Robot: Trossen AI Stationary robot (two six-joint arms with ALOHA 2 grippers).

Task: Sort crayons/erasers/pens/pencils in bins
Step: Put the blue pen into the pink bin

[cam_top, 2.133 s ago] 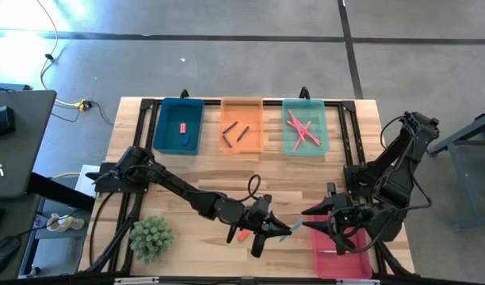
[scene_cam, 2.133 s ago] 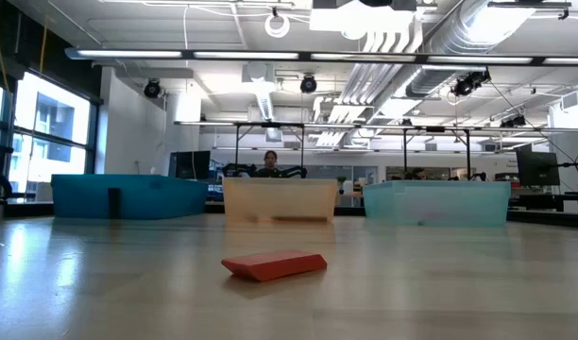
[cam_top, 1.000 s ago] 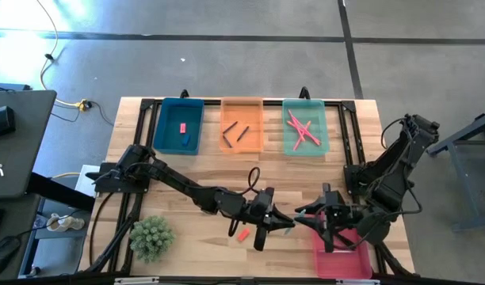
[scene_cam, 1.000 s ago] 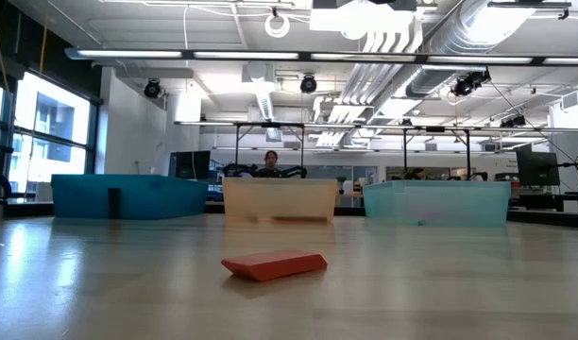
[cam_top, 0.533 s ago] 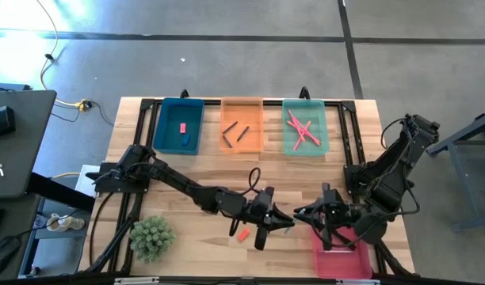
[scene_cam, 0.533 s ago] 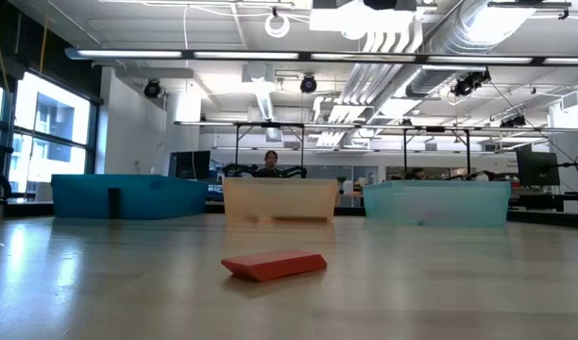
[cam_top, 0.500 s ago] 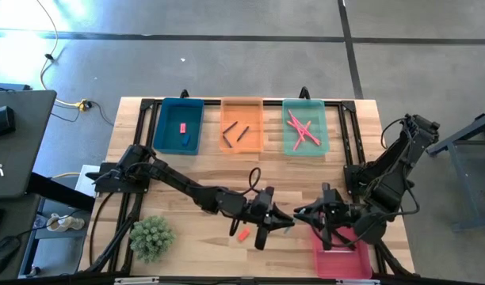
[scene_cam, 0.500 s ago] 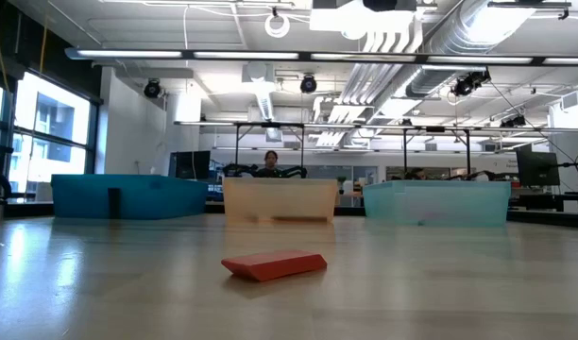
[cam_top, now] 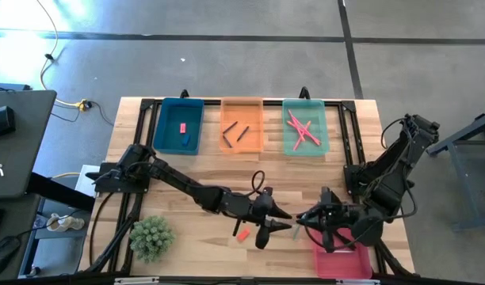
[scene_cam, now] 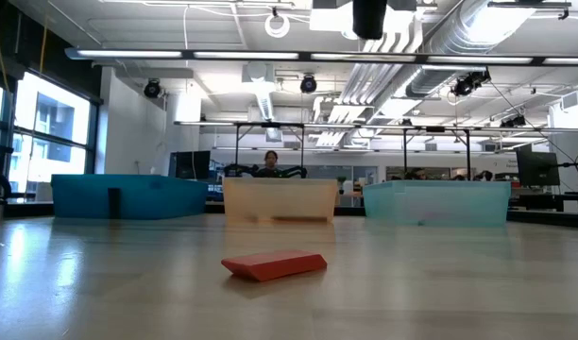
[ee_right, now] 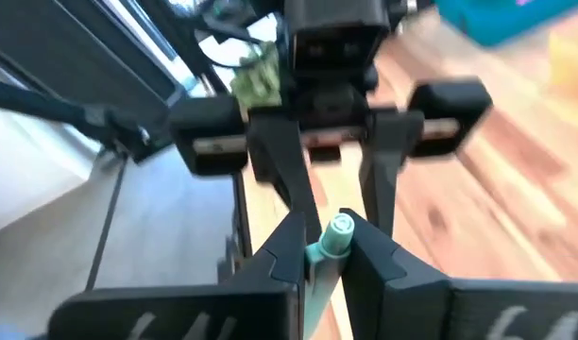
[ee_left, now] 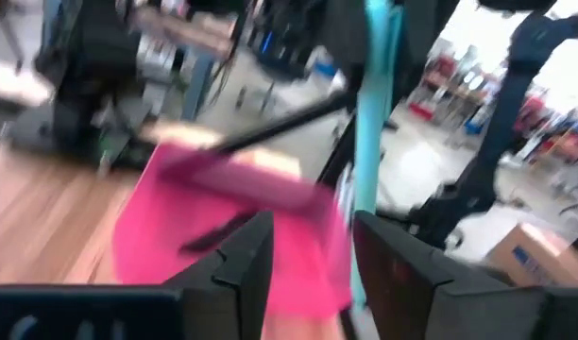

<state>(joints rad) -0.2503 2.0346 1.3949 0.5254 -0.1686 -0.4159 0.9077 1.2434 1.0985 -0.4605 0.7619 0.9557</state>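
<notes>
1. From above: finds the left fingers (cam_top: 276, 222) and the right fingers (cam_top: 300, 222) tip to tip over the front of the wooden desk (cam_top: 187, 170), just beside the red-pink bin (cam_top: 341, 261) at the front right corner. Finds an orange-red eraser (cam_top: 242, 234) lying loose on the wood under the left arm. Counts three bins along the far edge: dark blue-teal bin (cam_top: 158, 127) with a pink eraser (cam_top: 181, 127) and a blue eraser (cam_top: 184, 141), orange bin (cam_top: 252, 111) with dark crayons (cam_top: 242, 132), green-teal bin (cam_top: 318, 115) with crossed salmon pencils (cam_top: 300, 129). Notes a small green plant (cam_top: 151, 237) at the front left and a laptop (cam_top: 9, 142) off the desk to the left.
2. At desk height: sees the orange-red eraser flat in the foreground, the three far bins in a row behind it, and a person (scene_cam: 270, 162) far off in the room.
3. From the left wrist: shows the left fingers released and parted, a light blue pencil (ee_left: 374, 123) upright just ahead of them, the red-pink bin blurred behind.
4. From the right wrist: shows the right fingers clenched on the light blue pencil, its end poking out toward the parted left fingers opposite.
</notes>
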